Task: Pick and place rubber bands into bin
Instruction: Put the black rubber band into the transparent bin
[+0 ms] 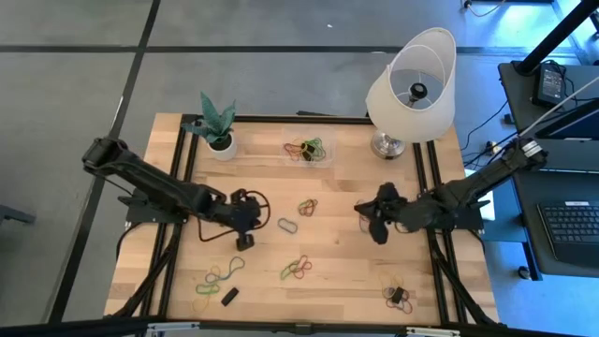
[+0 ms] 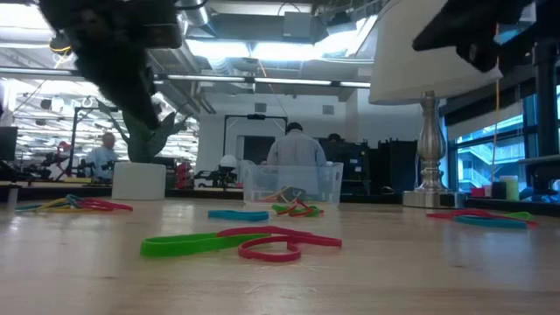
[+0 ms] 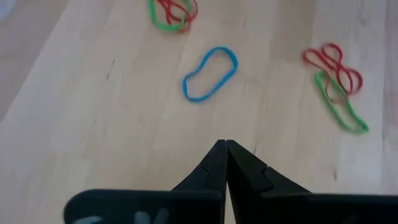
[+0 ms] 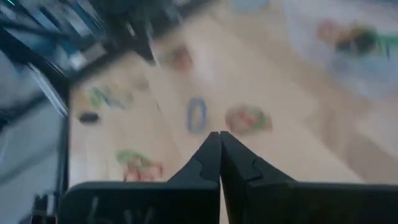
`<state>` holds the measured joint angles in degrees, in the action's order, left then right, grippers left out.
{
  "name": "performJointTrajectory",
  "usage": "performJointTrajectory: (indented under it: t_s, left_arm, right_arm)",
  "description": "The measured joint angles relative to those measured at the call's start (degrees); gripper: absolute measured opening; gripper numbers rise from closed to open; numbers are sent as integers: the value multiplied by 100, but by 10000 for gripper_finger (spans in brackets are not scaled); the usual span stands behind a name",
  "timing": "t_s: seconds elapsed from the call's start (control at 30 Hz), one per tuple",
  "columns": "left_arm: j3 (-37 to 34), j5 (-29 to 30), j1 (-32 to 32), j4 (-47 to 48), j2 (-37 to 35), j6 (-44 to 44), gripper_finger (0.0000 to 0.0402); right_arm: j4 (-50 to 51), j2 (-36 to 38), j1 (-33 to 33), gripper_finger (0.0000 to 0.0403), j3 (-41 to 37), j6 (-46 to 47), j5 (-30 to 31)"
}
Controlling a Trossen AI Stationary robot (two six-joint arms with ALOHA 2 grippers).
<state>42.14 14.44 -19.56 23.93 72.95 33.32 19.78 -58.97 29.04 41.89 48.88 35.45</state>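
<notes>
Currently both grippers — left gripper (image 3: 226, 144), right gripper (image 4: 219, 135) — fingers together, empty, above scattered rubber bands (image 1: 297, 270); bin (image 1: 309, 149) apart.

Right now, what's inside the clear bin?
A few rubber bands sit in the bin: green, red and orange show, tangled together. How many there are, I cannot tell, because they overlap.

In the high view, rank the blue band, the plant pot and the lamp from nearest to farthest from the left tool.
From the left tool:
1. Blue band, just beside it, mid-table.
2. Plant pot, at the far edge.
3. Lamp, far right corner.
</notes>
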Motion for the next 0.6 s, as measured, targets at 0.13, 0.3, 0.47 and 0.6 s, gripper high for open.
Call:
performJointTrajectory:
  t_s: [0.13, 0.3, 0.47, 0.6]
  left_arm:
    - [-256, -102, 3, 14, -368, -246, 1]
    - [-336, -103, 16, -7, -652, -656, 1]
    - [-336, -126, 16, 20, -797, -1268, 2]
    - [-336, -282, 16, 30, -814, -1518, 2]
  right_arm:
    - [1970, -953, 11, 0, 1328, 1225, -666]
    - [3996, -2079, 122, 0, 2658, 3131, -2153]
    - [4574, -2850, 642, 7, 3221, 4702, -3031]
    - [4544, -3211, 1210, 30, 3248, 6021, -3286]
